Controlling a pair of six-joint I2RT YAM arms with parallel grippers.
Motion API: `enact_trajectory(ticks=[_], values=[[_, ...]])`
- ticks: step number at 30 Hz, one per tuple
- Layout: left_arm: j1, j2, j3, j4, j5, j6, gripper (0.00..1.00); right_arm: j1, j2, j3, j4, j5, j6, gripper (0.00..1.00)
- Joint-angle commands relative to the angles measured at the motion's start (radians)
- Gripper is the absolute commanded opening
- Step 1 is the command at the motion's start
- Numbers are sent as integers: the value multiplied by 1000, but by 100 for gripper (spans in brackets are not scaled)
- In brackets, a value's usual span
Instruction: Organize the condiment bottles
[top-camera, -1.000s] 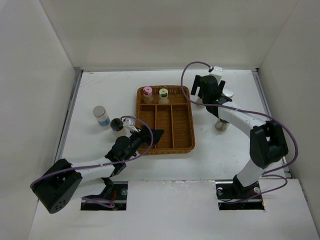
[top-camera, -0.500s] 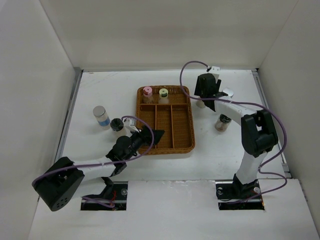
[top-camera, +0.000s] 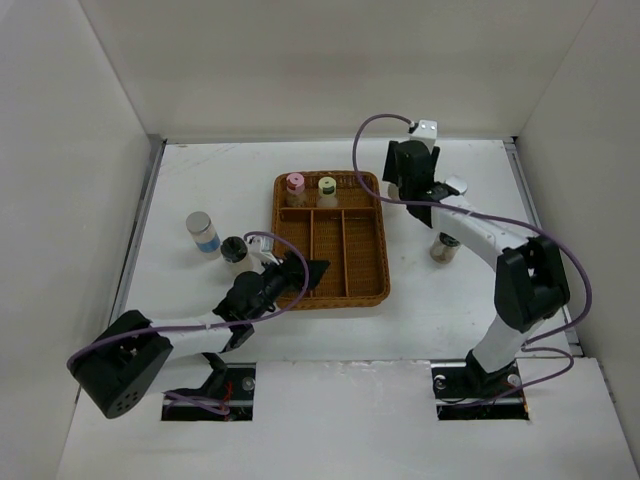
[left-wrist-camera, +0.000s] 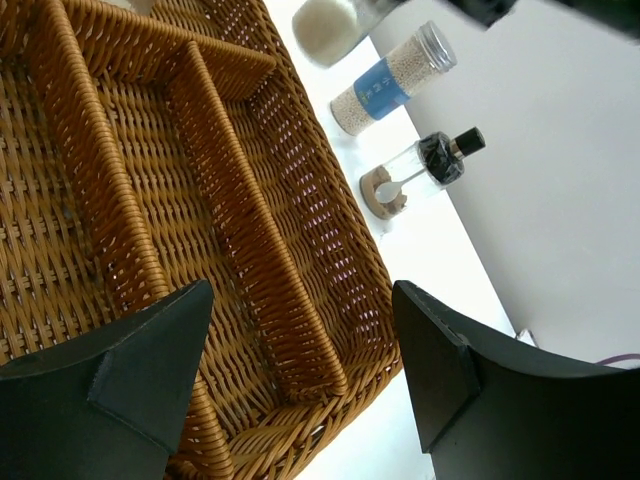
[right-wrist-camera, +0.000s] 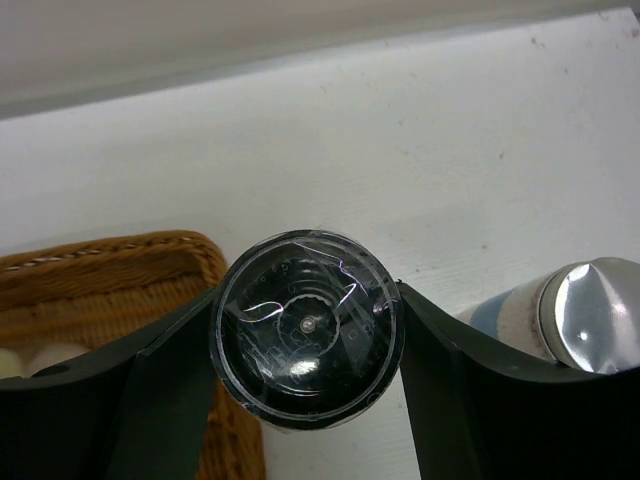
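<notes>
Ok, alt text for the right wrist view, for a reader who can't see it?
Seen from straight above, a round black-topped jar is clamped between the two dark fingers of the right gripper. A corner of the brown wicker tray shows lower left, and a silver-lidded, blue-banded cylinder stands at the right edge on the white table.

No lettering, brand or number can be read anywhere in my views. The label on the blue-banded cylinder, up ahead of my left claw, shows plain colour only. The black-topped bottle gripped in my right claw bears no legible mark.
</notes>
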Motion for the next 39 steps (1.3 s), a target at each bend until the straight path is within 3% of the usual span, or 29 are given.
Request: enact_trajectory(ticks=[1,13,22,32,39], values=[[3,-2,37,75,8,6,71,62,-85,76,151,41,-40,50],[3,7,36,78,5,8,71,171,136,244,167,-17,-22,51],[4,18,36,78,1,8,71,175,216,218,171,-36,13,54],[6,38,40,78,-13,14,71,169,205,133,197,-73,65,84],[-17,42,57,68,-64,55,70,154,98,50,223,-106,98,91]])
